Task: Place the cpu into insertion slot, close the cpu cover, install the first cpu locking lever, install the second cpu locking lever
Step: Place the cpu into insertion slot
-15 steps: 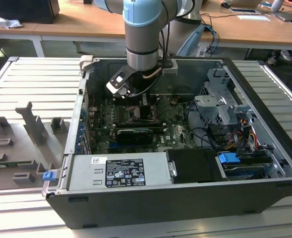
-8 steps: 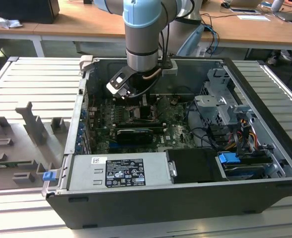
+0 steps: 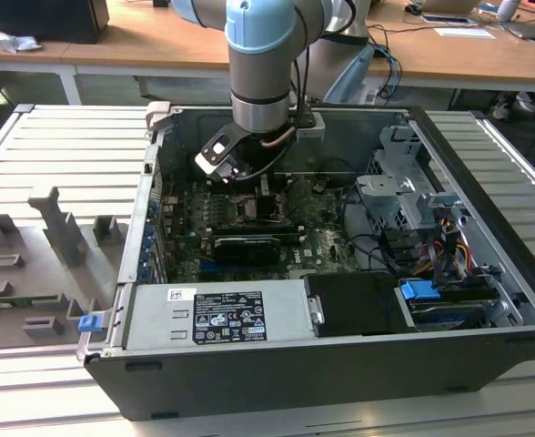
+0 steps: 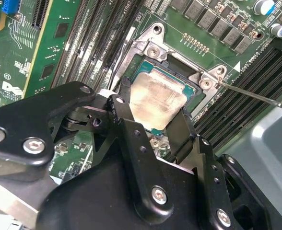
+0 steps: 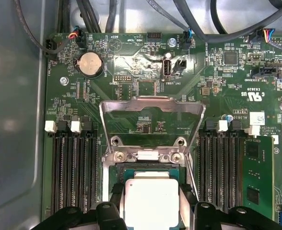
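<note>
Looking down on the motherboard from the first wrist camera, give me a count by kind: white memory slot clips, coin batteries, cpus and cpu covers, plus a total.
white memory slot clips: 4
coin battery: 1
cpu: 1
cpu cover: 1, swung open
Total: 7
</note>
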`<action>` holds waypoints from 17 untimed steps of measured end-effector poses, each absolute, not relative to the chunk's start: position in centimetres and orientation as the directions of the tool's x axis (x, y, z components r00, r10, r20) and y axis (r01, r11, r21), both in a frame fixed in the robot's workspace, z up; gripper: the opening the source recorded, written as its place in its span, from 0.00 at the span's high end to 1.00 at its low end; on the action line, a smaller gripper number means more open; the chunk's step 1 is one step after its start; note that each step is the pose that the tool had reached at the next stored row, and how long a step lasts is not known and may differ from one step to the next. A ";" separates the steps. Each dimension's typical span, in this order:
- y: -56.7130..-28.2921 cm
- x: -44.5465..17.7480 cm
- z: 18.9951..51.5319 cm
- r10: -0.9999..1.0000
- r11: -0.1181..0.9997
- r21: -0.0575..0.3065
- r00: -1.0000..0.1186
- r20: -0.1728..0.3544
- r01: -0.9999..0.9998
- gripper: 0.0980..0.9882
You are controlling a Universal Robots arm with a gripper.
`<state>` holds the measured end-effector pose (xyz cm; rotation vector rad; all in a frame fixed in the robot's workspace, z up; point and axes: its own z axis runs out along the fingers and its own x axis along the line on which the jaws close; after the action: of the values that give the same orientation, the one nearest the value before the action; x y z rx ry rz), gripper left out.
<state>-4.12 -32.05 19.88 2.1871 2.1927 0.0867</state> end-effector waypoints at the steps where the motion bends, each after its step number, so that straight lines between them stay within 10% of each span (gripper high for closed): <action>1: -32.0 -4.1 19.9 1.000 0.002 0.070 -0.003 0.008 0.998 0.50; 17: -32.0 -4.1 19.9 1.000 -0.012 0.070 0.012 0.006 0.997 0.51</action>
<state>-4.08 -32.01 19.91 2.2020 2.1751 0.0835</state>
